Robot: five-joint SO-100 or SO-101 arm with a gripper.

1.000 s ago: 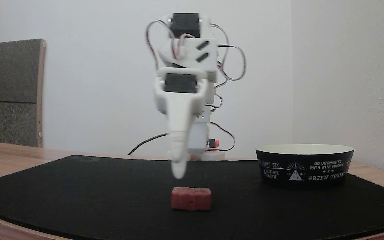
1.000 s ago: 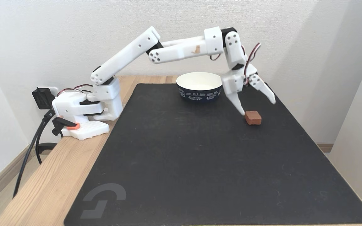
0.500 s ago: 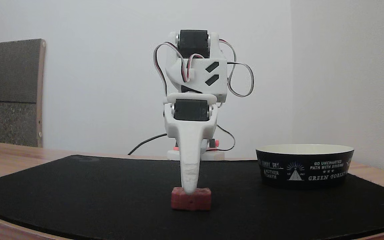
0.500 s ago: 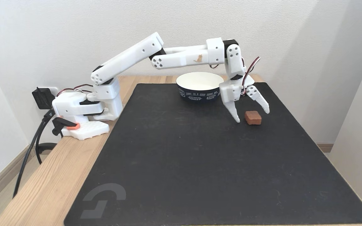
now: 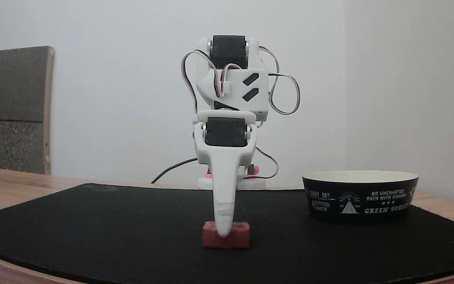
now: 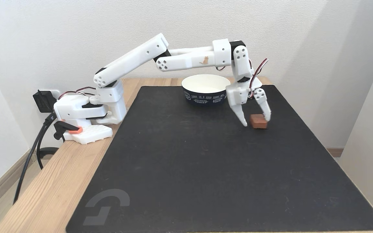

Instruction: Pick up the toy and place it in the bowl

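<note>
1. Beside the bowl (image 6: 206,92), to its right in a fixed view, the toy (image 6: 258,122) lies flat on the black mat (image 6: 206,168).
2. Straddling the toy, the tool (image 6: 256,121) is partly open: one fingertip touches the toy's right side, the other stands just off its left.
3. Both sit well apart from the bowl (image 5: 360,196) in a fixed view, where the tool's finger overlaps the toy (image 5: 239,235).

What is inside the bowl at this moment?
In the high fixed view the bowl shows a bare cream inside, with its near inner wall hidden by the rim. The toy lies on the mat, between the fingers of the gripper.
</note>
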